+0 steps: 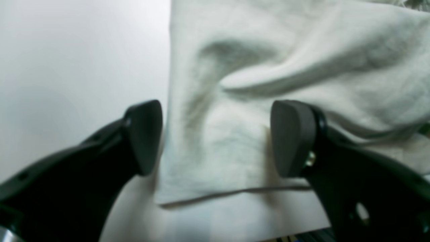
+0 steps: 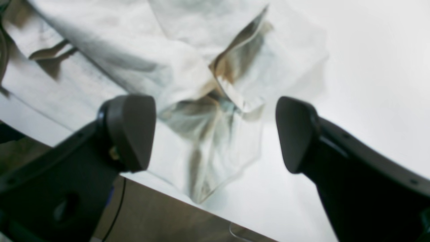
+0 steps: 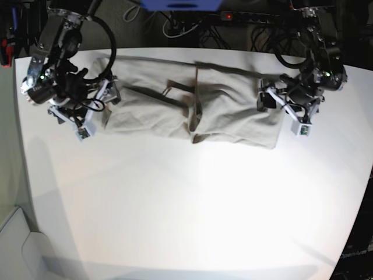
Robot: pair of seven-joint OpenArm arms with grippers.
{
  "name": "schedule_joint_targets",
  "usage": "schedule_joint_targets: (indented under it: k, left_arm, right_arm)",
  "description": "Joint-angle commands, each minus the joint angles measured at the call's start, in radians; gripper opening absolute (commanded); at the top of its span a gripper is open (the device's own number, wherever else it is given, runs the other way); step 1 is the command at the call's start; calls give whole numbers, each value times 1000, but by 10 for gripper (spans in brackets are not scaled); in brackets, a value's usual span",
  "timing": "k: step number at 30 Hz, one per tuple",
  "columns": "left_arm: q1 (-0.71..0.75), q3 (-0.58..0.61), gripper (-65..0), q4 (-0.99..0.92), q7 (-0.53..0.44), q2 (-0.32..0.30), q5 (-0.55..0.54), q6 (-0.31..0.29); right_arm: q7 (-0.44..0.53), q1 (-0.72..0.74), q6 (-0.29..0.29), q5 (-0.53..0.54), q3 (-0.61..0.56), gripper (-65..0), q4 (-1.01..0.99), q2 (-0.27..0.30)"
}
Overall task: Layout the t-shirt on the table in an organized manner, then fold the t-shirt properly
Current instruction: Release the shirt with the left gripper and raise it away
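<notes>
Lies stretched across the far part of the table [image 3: 192, 204]: the t-shirt [image 3: 192, 108], folded into a long wrinkled band, long axis running side to side in the base view, parallel to the far table edge. Bunched near the middle, with dark creases and a small overlap there (which end is collar and which hem, cannot tell).

Hovers at the band's end on the base view's right: the left gripper [image 1: 215, 137], jaws spread apart, nothing between the pads but cloth lying flat below. Shows, in the left wrist view, a straight side edge of the shirt against bare white table, a hem line crossing low between the fingers [image 1: 292, 137], and a thick ridge of fabric just beyond.

Sits at the opposite end, on the base view's left: the right gripper [image 2: 215, 132], jaws wide apart, holding nothing. Shows, in the right wrist view, a crumpled, pointed corner of cloth reaching close to the table's edge, with wood-coloured floor beyond.

Leaves a broad bare white surface on the near side of the shirt; only a narrow strip behind it, with cables and equipment past the far edge.
</notes>
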Motion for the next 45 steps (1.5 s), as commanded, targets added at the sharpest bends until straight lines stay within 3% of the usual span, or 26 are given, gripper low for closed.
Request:
schedule_joint_targets:
  k: [1, 7, 23, 29, 40, 43, 45]
  left_arm:
    - [-9, -3, -159, 17, -14, -8, -8, 0]
    - [-9, -8, -157, 21, -18, -7, -10, 0]
    - [-76, -194, -154, -37, -18, -14, -2, 0]
    - [-111, -264, -158, -166, -18, -18, -2, 9]
    - [-113, -293, -159, -174, -18, -36, -1, 9]
    - [-111, -295, -159, -174, -18, -37, -1, 9]
    - [-111, -295, -159, -174, -18, -37, -1, 8]
  right_arm:
    - [15, 19, -5, 13, 2, -73, 8, 10]
    - [38, 48, -5, 15, 29, -73, -101, 27]
    - [158, 45, -5, 15, 46, -74, -329, 32]
    - [163, 47, -5, 15, 45, -75, -338, 32]
    - [163, 45, -5, 19, 49, -77, -341, 26]
    - [164, 45, -5, 22, 45, -124, -338, 26]
    - [164, 47, -5, 21, 43, -200, -338, 26]
